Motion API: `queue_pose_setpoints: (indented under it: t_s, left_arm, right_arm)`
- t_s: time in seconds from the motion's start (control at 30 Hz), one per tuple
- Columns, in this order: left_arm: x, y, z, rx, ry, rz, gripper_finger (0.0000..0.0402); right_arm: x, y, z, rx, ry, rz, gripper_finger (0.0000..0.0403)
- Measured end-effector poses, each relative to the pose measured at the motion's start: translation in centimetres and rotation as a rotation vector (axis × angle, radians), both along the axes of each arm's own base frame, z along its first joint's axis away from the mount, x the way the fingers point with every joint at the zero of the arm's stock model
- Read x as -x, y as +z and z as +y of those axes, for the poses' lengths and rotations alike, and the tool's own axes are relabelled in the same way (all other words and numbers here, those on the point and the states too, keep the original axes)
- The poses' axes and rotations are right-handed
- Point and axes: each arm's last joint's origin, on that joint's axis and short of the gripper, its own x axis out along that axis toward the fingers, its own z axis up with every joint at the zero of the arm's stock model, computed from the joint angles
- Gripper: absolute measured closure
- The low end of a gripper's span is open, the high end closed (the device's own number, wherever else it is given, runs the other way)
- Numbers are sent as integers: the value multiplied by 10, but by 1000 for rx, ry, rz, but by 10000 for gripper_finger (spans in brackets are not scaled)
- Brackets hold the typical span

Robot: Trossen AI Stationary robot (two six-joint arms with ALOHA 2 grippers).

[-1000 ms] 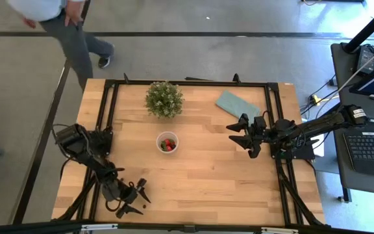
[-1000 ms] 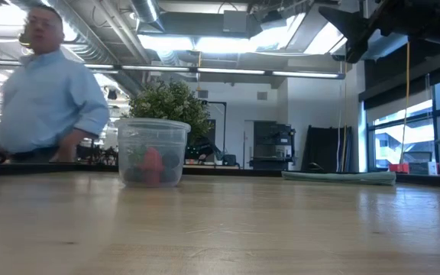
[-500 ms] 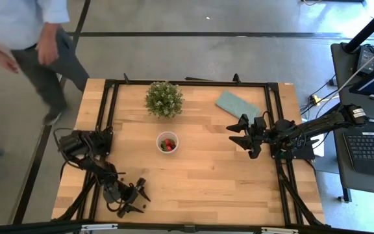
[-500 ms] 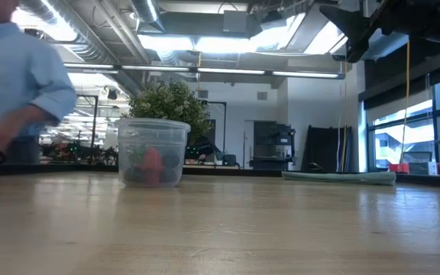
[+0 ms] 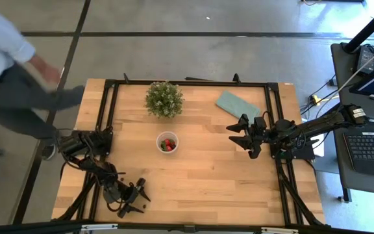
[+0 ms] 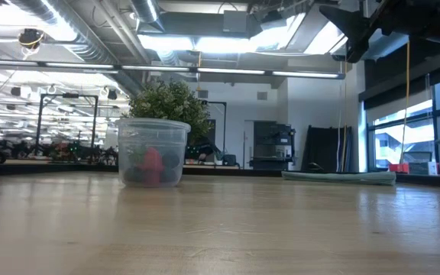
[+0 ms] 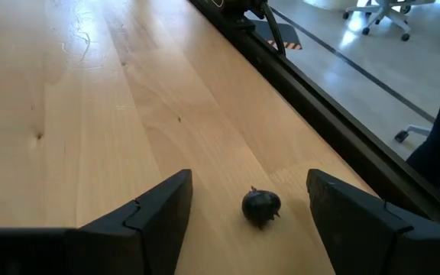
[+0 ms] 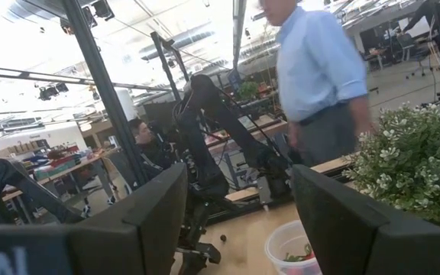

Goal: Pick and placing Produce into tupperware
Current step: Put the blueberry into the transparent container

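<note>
A dark berry [image 7: 261, 207] lies on the wood near the table's near edge, between the fingers of my open left gripper [image 7: 249, 183], which do not touch it. From above, that gripper [image 5: 134, 198] is low at the near left corner. The clear round cup [image 5: 167, 142] stands upright mid-table with red strawberries inside; it also shows in the low view [image 6: 153, 153] and in the right wrist view [image 8: 292, 248]. My right gripper [image 5: 245, 135] is open, raised above the table's right part and pointing toward the cup.
A bushy potted plant [image 5: 164, 99] stands beyond the cup near the far edge. A flat teal cloth [image 5: 237, 104] lies at the far right. Black frame rails [image 5: 109, 104] border the tabletop. A person [image 5: 5, 71] moves beside the far left corner.
The person has walked from the table's far edge round to its left side and has left the low view. My left gripper has come down a little; my right gripper and the cup have stayed where they were.
</note>
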Motion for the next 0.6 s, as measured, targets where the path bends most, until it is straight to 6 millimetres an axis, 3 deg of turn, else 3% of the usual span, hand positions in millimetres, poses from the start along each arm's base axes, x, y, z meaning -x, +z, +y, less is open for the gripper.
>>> queue_pose_setpoints:
  t_s: [0.6]
  left_arm:
    - [0,2,-1,28,1,-12,151]
  right_arm:
    - [0,-1,0,6,0,14,164]
